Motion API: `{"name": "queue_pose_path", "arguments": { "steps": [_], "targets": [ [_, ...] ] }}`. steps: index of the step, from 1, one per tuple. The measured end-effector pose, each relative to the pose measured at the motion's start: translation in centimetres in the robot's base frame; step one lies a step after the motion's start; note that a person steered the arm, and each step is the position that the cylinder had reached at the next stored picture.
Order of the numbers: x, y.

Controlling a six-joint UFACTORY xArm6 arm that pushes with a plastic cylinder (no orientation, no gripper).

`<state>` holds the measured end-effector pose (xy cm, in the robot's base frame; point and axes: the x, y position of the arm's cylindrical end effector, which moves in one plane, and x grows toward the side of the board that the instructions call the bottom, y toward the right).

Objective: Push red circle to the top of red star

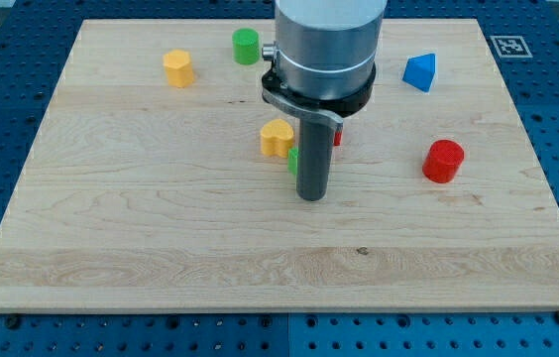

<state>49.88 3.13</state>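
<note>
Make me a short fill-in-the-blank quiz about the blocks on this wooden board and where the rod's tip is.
1. The red circle lies toward the view's ____ of my tip.
2. The block nearest the view's top right is the ____ triangle.
3. Just left of the rod sits a ____ heart-like block.
4. The green cylinder lies near the board's ____ edge.

Missing words: right; blue; yellow; top

Mostly hidden behind the rod (312,159): a green block (293,158) and a red block (337,136), shapes unreadable.
</note>
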Motion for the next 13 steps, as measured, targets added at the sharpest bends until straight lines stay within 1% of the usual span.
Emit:
{"name": "queue_pose_path", "arguments": {
  "steps": [2, 3, 5, 7, 8, 9, 11, 12, 13],
  "targets": [
    [-1.3, 0.0],
    [-1.3, 0.0],
    [-0.9, 0.1],
    [1.4, 1.5],
    [1.8, 6.7],
    [3.1, 9.7],
    [3.8, 18.6],
    [3.1, 20.6],
    [0.5, 20.8]
  ]
}}
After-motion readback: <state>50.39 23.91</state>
